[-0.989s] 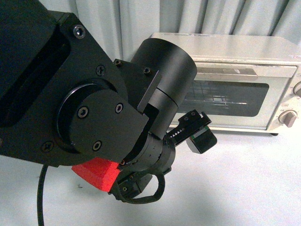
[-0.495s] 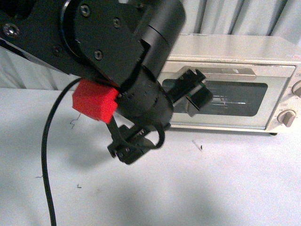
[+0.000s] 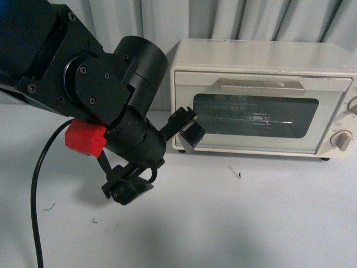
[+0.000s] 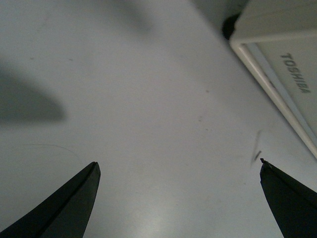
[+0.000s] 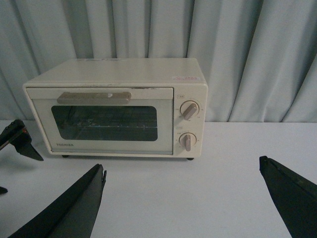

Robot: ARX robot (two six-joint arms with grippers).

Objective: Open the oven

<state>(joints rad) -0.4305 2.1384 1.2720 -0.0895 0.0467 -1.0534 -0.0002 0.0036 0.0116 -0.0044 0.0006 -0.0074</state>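
The cream-white oven [image 3: 262, 56] stands at the back of the white table with its glass door shut and its silver bar handle [image 3: 262, 85] across the top of the door. My left gripper [image 3: 157, 162] is open, low over the table, with one finger [image 3: 188, 133] just in front of the oven's lower left corner. The left wrist view shows that gripper [image 4: 178, 168] wide open over bare table, with the oven's [image 4: 277, 54] lettered corner off to one side. My right gripper [image 5: 182, 171] is open and well back from the oven [image 5: 116, 74], facing the handle [image 5: 94, 97] and the door.
Two round knobs [image 5: 188, 124] sit on the oven's right side. Grey curtains [image 5: 247, 49] hang behind it. A black cable [image 3: 36, 184] hangs from the left arm. Small dark specks [image 3: 237, 173] lie on the white table [image 3: 268, 218].
My left arm has swung left and lower, uncovering the oven door. Its gripper has gone from in front of the door window to the oven's lower left corner.
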